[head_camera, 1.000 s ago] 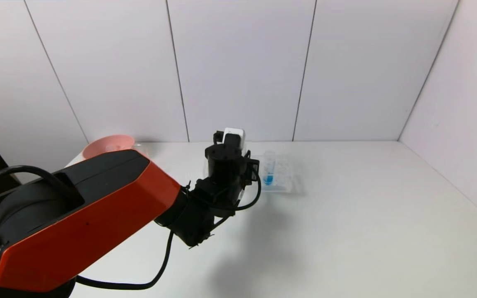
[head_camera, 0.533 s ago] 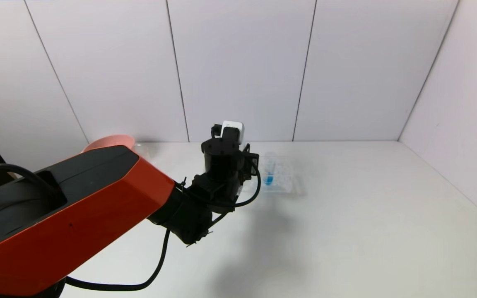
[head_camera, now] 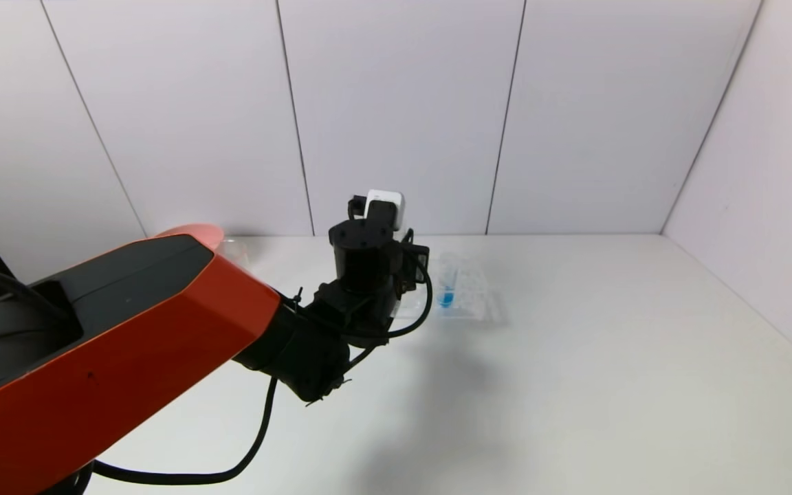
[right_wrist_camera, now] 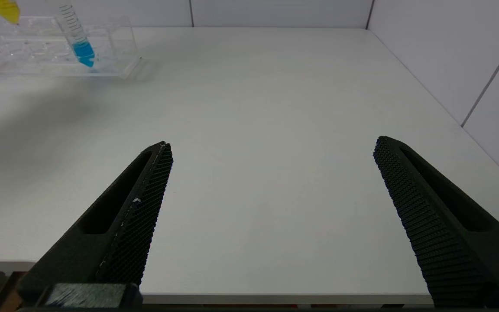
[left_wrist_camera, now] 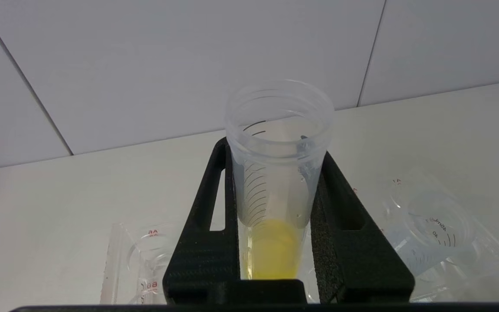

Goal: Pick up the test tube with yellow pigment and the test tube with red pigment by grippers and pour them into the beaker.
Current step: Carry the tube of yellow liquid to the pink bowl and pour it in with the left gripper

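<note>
Left gripper [left_wrist_camera: 275, 216] fingers clamp the test tube with yellow pigment [left_wrist_camera: 275, 182] above the clear rack [head_camera: 468, 292]; right gripper [right_wrist_camera: 271, 216] hangs over the counter [right_wrist_camera: 275, 108], fingers wide apart

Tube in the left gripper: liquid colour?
Yellow. The tube sits clamped in the left gripper, liquid pooled at its base; clearest in the left wrist view.

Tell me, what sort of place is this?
Probably a mock chemistry bench for robot practice: a bare white table inside plain white panels, a clear tube rack holding a blue-liquid tube, and the left claw gripping a yellow-liquid test tube.
</note>
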You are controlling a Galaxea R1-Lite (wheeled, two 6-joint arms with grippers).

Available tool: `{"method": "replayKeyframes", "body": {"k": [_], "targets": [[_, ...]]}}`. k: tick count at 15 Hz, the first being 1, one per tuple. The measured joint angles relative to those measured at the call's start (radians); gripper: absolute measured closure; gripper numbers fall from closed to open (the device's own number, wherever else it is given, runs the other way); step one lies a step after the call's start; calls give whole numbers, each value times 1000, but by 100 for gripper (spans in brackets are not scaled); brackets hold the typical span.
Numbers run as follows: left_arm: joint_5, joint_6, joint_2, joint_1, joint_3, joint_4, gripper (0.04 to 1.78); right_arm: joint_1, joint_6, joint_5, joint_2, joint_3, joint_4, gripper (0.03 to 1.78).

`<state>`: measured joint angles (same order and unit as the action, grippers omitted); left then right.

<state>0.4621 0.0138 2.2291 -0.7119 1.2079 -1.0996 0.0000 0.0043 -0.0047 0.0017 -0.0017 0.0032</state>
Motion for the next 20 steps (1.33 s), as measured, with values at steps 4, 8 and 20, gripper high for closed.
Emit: {"method": "replayKeyframes", "body": {"k": [4, 8, 20], "targets": [[8, 23, -31, -3, -12, 1, 135, 0, 0, 0, 0, 0, 0, 11], [9, 104, -109, 1, -28, 7, 135, 0, 0, 0, 0, 0, 0, 11], [9, 128, -353, 122, -58, 136, 135, 0, 0, 0, 0, 0, 0, 11]]}}
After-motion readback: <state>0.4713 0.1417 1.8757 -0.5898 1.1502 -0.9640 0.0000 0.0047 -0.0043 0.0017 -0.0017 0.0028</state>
